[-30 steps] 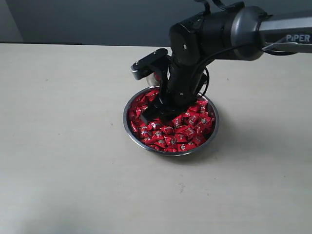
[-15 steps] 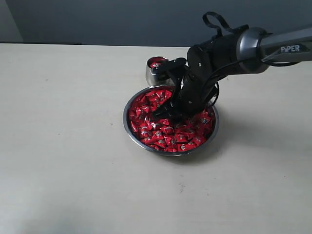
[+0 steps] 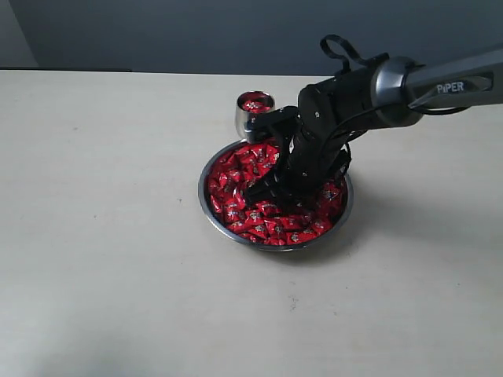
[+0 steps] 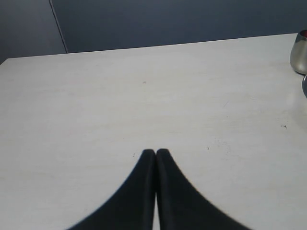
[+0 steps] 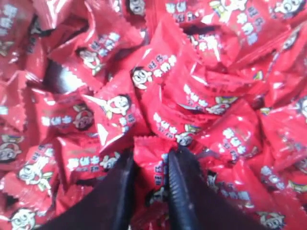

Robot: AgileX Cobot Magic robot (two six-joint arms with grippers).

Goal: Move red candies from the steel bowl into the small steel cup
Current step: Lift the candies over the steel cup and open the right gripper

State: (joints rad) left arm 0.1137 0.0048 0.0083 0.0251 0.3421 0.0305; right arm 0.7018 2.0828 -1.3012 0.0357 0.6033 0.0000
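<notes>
The steel bowl sits mid-table, heaped with red candies. Just behind it stands the small steel cup, with some red candies inside. My right gripper is pushed down into the heap at the bowl's middle. In the right wrist view its fingertips are nearly together, with one red candy pinched between them and candies filling the frame. My left gripper is shut and empty above bare table, far from the bowl. The cup shows at the edge of the left wrist view.
The pale tabletop spreads wide around the bowl. A dark wall runs behind the table's far edge. The right arm reaches in from the right, passing beside the cup.
The right arm has swung lower and rightward, uncovering the cup. Its gripper has sunk deeper into the candies in the bowl.
</notes>
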